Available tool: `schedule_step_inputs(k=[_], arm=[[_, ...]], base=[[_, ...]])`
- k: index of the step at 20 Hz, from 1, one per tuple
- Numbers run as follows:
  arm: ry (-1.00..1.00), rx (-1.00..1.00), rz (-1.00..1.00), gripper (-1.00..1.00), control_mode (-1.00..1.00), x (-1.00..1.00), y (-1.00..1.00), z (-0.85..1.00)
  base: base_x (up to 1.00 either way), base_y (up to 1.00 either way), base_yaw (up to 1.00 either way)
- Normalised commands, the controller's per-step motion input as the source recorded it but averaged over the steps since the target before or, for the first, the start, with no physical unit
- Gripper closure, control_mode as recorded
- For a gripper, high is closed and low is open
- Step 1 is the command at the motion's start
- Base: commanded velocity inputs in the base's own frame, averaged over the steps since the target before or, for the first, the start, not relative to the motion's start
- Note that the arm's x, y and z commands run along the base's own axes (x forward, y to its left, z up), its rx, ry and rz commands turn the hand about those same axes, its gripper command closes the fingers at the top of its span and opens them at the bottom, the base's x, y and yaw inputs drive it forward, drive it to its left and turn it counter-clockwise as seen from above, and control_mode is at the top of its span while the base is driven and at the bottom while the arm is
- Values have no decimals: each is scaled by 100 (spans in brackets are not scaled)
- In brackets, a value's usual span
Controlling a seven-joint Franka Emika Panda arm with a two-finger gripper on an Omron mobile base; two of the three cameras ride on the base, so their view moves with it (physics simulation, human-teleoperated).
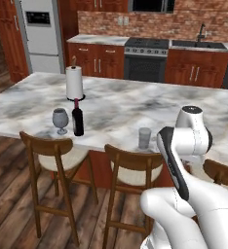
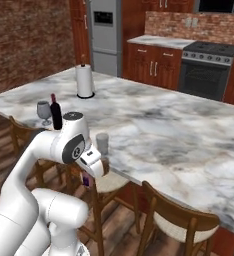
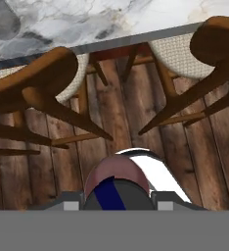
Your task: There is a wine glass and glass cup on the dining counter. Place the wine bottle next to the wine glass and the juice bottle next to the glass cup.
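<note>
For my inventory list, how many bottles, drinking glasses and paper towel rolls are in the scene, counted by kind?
Bottles: 2, the wine bottle on the dining counter and the juice bottle in the gripper
Drinking glasses: 2, the wine glass and the glass cup
Paper towel rolls: 1
Total: 5

Pinkish juice bottle (image 3: 117, 179) between the jaws, above the floor, short of 2 wooden stools (image 3: 48, 88) and the dining counter (image 3: 102, 19) edge.

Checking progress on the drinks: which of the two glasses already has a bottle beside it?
The stemmed wine glass, with the dark wine bottle right beside it. The straight glass cup stands alone near the counter edge.
</note>
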Motion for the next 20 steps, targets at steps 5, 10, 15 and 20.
schedule_step_inputs(k=[5,10,15,20], arm=[[0,0,0,100,100,0,0,0],[0,0,0,100,100,0,0,0],[0,0,0,100,100,0,0,0],[0,0,0,100,100,0,0,0]], base=[[64,0,-7],[40,0,-2],[47,1,0],[53,0,-1]])
